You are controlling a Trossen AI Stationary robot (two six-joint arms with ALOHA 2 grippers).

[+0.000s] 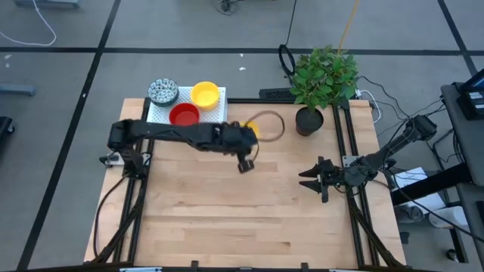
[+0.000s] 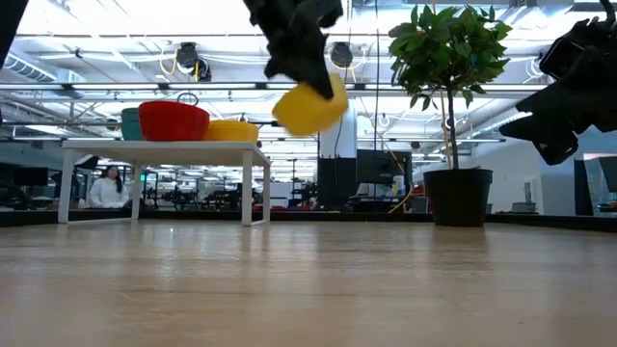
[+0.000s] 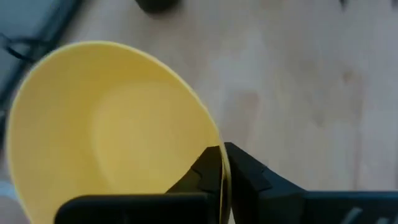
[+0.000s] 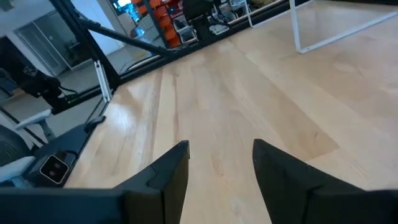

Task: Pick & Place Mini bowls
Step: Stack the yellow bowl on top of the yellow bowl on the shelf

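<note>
A yellow mini bowl [image 2: 308, 106] hangs tilted above the table, with my left gripper [image 3: 222, 163] shut on its rim; from above, the bowl [image 1: 253, 130] shows only partly behind the arm, near the table's far middle. On the white rack [image 1: 162, 115] at the far left sit a red bowl [image 1: 184, 115], another yellow bowl [image 1: 205, 94] and a speckled bowl [image 1: 162, 91]. My right gripper [image 1: 306, 177] waits open at the right side, nothing between its fingers [image 4: 168, 171]. My left gripper pinches the yellow bowl's rim [image 3: 214, 140] with one finger inside the bowl and one finger [image 3: 249, 171] outside its wall. The fingers slant downward from the table's left. The bowl is lifted clear of the table and tilted.
A black pot with a leafy plant [image 1: 310, 119] stands at the far right, and a brown cable loop [image 1: 274, 119] sticks out from my left arm's wrist. The wooden table top [image 1: 249, 219] stretches bare toward the near edge. A person [image 2: 101, 188] sits in the room beyond.
</note>
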